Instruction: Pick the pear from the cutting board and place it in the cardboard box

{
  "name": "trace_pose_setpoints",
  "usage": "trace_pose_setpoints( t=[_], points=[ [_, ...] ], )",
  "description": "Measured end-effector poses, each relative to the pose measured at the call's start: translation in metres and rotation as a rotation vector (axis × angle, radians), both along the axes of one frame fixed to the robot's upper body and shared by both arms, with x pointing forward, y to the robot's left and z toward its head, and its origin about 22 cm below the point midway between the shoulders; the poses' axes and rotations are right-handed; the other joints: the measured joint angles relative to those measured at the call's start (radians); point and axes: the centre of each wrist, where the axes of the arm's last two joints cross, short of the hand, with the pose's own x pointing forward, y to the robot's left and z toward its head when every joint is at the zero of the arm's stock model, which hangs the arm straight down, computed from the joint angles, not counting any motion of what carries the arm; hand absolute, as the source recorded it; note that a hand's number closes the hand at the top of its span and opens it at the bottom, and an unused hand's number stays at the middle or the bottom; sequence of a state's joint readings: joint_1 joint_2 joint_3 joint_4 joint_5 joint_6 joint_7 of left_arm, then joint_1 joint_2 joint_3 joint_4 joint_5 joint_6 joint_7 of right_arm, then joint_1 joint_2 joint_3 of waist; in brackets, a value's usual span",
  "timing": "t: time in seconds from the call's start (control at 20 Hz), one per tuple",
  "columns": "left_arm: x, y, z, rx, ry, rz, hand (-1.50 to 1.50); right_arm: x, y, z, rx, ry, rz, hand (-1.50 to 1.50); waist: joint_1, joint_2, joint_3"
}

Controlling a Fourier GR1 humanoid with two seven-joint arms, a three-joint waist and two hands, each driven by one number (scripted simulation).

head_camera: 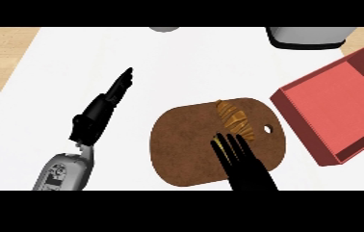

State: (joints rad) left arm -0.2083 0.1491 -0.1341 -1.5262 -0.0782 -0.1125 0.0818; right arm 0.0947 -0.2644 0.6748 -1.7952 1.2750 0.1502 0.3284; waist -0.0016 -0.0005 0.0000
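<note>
A brown round cutting board (186, 149) with a small hole near its right edge lies on the white counter. On its upper right part rests a tan, ridged, elongated item (234, 118). My right hand (240, 159) comes in from below with straight fingers spread over the board, its fingertips just below that item. A little yellow shows between the fingers. To the right lies a red open box (334, 113), tilted, holding nothing visible. My left hand (103, 108) rests open on the counter left of the board, fingers pointing up and right.
A white appliance with a dark base (307, 37) stands at the back right. A grey round object (164, 29) peeks in at the top centre. The wooden floor shows past the counter's left edge (16, 45).
</note>
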Motion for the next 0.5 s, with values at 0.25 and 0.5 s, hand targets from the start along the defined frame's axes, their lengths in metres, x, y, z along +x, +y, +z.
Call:
trace_pose_setpoints(
  t=[0.25,0.5],
  points=[
    [-0.008,0.002,-0.002,0.005,0.000,-0.006,0.00,0.008,0.000,-0.013,-0.011,0.013,-0.013,-1.50,0.002,0.000,0.000],
    [-0.003,0.001,-0.004,0.002,-0.003,-0.008,0.00,0.008,0.008,-0.020,-0.035,0.017,-0.020,-1.50,0.000,0.000,0.000]
  ],
)
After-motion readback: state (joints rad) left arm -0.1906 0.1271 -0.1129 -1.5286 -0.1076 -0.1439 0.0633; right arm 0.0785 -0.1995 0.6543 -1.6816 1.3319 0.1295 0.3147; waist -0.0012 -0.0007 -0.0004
